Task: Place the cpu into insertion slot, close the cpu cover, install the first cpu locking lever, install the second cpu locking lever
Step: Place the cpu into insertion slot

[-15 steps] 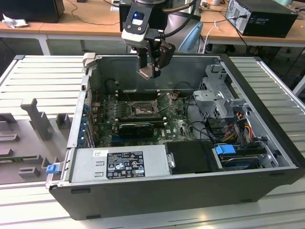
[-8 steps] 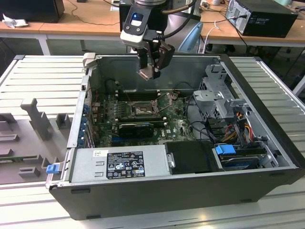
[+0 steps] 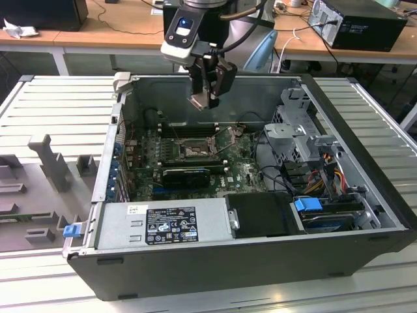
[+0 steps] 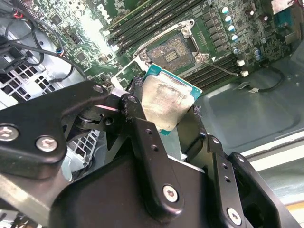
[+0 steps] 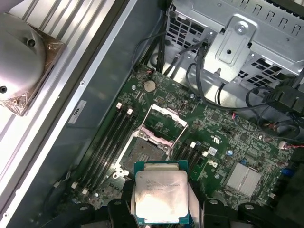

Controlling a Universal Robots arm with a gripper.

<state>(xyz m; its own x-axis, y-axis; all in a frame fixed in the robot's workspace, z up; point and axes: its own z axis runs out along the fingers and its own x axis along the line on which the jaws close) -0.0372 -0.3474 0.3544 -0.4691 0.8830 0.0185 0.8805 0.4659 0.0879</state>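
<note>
Silvery cpu pinched btwn gripper fingers above open insertion slot, cpu cover raised: step 1 in hand; seating prob. needs square, level alignment w/ slot.

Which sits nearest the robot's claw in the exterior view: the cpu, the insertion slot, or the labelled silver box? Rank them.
1. The cpu, held in the gripper.
2. The insertion slot, on the board below it.
3. The labelled silver box, at the case's near wall.

Lab or workshop: open computer case on slatted metal table, cabled wooden benches behind.
</note>
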